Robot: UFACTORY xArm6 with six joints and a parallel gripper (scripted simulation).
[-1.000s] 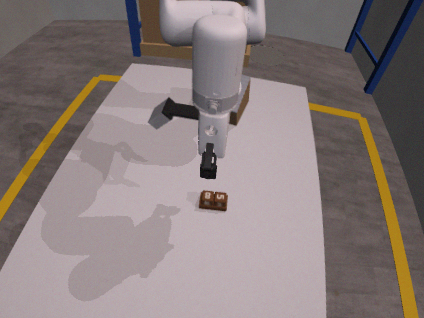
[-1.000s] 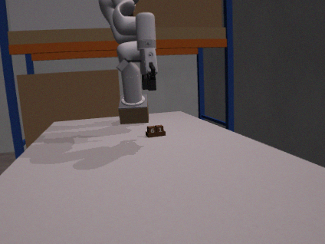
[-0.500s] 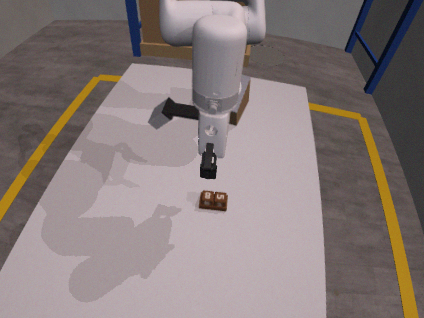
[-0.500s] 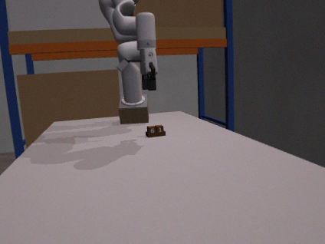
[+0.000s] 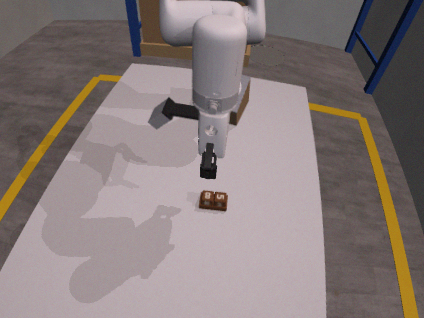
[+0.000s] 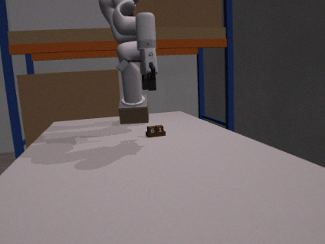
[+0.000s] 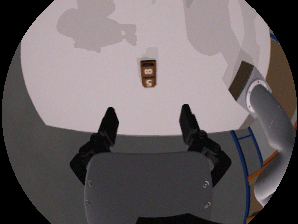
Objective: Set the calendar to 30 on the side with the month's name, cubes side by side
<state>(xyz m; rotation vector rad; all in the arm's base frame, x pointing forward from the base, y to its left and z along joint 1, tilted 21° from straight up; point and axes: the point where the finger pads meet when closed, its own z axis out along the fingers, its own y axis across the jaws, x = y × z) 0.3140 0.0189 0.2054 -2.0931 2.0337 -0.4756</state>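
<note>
Under the jaws lies a big white table (image 5: 280,260). On it, at the far end behind the jaws, a brown block (image 6: 133,114) holds up the white arm (image 5: 219,60). The black gripper (image 5: 208,172) hangs high in the air, its jaws wide open with nothing between them. Well below the jaws, a bit in front, sits the small brown calendar tray (image 6: 155,134) with two cubes (image 6: 155,130) side by side. The exterior view reads "6 1". The top view shows a "5" on one cube.
</note>
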